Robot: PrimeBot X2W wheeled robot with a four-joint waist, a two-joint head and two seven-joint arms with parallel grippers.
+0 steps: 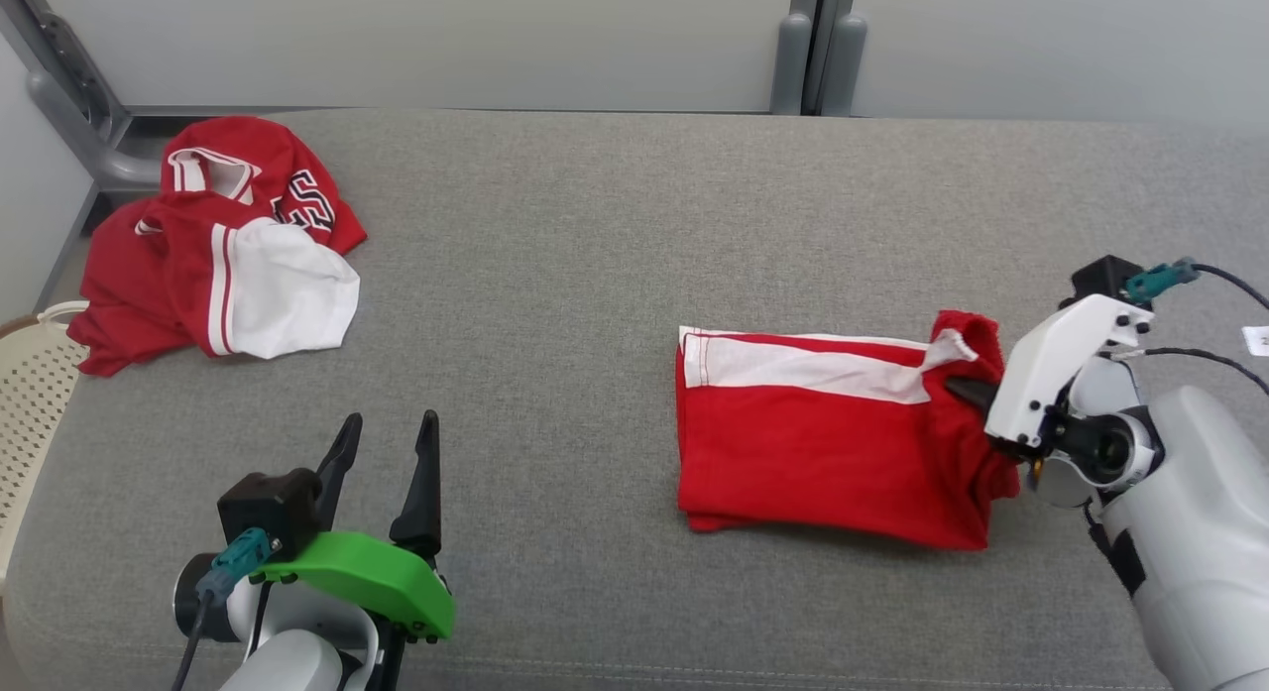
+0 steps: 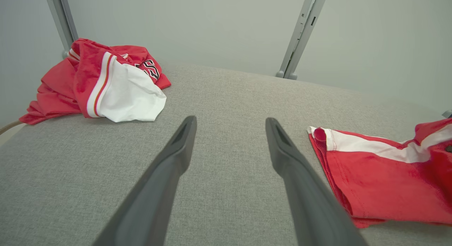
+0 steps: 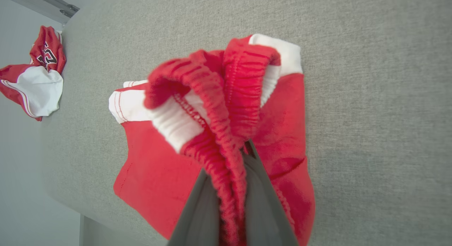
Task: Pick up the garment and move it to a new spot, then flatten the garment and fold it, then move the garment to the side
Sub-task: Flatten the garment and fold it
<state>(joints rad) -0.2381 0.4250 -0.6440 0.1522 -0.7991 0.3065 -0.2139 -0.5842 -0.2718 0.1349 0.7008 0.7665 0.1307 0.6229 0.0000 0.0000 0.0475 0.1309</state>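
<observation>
While my right arm (image 1: pixel 1190 493) reaches in sideways — right gripper (image 3: pixel 243 154): clamped on the raised waistband of the shorts (image 1: pixel 823 443).
Mat (image 1: pixel 555 324): shorts folded on its right side.
Left gripper (image 1: pixel 389 443): fingers wide — pointing forward.

We saw folded red fabric shorts (image 1: pixel 823 463) with a white side band at three o'clock, a crumpled red-and-white jersey (image 1: pixel 178 265) with black-edged lettering at ten o'clock, on grey woven upholstery (image 1: pixel 555 304).

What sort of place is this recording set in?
Probably a lab or test bay for laundry folding: a grey fabric-covered table, bare pale wall panels on metal posts, and a perforated basket beside it.
</observation>
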